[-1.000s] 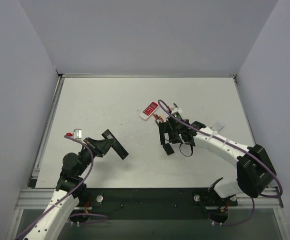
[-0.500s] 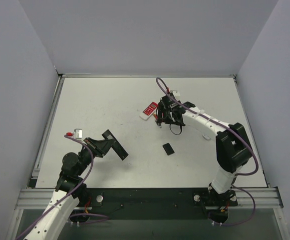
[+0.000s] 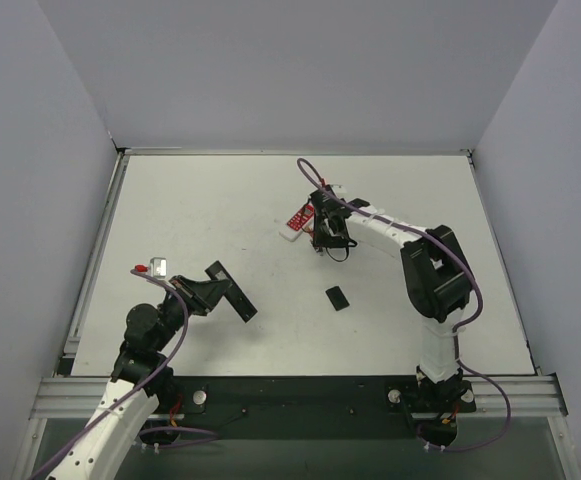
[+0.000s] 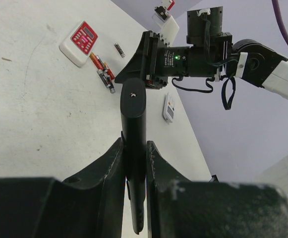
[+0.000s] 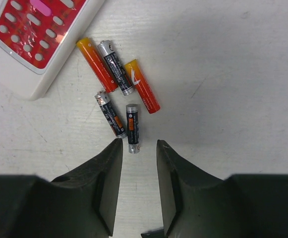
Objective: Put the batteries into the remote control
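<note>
My left gripper (image 3: 202, 291) (image 4: 134, 146) is shut on the long black remote control (image 3: 232, 293) (image 4: 134, 111), held on edge above the table's left side. Several batteries (image 5: 115, 94) (image 4: 103, 69) lie loose in a cluster on the table; two are orange, the others dark with silver ends. My right gripper (image 3: 322, 236) (image 5: 139, 145) hangs pointing down just over them. Its jaws stand a little apart with nothing between them. The tip of the nearest dark battery (image 5: 133, 128) lies just ahead of the gap.
A red-and-white remote (image 3: 298, 221) (image 5: 32, 34) lies right beside the batteries. A small black cover (image 3: 337, 297) lies mid-table. A small white remote (image 4: 169, 107) and one stray battery (image 4: 119, 49) lie farther off. Walls enclose the table on three sides.
My right arm has swung from the black cover at mid-table out to the battery cluster, and its jaws have narrowed. The left arm and the remote control have not moved.
</note>
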Robot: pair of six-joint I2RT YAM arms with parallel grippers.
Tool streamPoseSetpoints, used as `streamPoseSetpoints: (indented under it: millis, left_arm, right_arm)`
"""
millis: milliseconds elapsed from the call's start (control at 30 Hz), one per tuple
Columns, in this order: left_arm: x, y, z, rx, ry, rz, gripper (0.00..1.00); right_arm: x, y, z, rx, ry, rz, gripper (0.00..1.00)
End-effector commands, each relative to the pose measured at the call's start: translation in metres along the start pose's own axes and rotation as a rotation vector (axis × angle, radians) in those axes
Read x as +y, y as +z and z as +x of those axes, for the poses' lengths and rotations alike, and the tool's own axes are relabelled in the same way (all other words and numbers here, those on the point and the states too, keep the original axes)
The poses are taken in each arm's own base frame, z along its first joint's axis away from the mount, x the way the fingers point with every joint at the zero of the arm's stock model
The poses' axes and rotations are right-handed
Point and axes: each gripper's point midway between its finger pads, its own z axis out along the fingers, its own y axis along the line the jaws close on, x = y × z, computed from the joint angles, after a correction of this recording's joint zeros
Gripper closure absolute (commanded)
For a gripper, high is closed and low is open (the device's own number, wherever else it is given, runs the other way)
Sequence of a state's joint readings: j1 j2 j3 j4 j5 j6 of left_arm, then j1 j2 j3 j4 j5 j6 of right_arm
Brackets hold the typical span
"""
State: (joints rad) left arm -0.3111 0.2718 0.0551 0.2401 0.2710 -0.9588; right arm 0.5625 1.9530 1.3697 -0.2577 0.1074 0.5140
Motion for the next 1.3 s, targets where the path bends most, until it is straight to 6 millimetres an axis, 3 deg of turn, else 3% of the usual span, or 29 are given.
streamPoseSetpoints:
  millis: [0, 200, 1267]
  left_arm:
    - [-0.029, 0.000, -0.017, -0.032, 0.035, 0.083, 1.00]
    - [-0.028, 0.001, -0.016, -0.035, 0.030, 0.083, 1.00]
    - [-0.026, 0.002, -0.017, -0.041, 0.002, 0.072, 1.00]
  right_arm:
    - [-0.002, 0.005, -0.005, 0.006, -0.016, 0.025, 0.73]
    - [-0.003, 0.013, -0.002, 0.025, -0.025, 0.031, 0.80]
    - [-0.013, 0.023, 0.030, 0.096, -0.072, 0.067, 0.85]
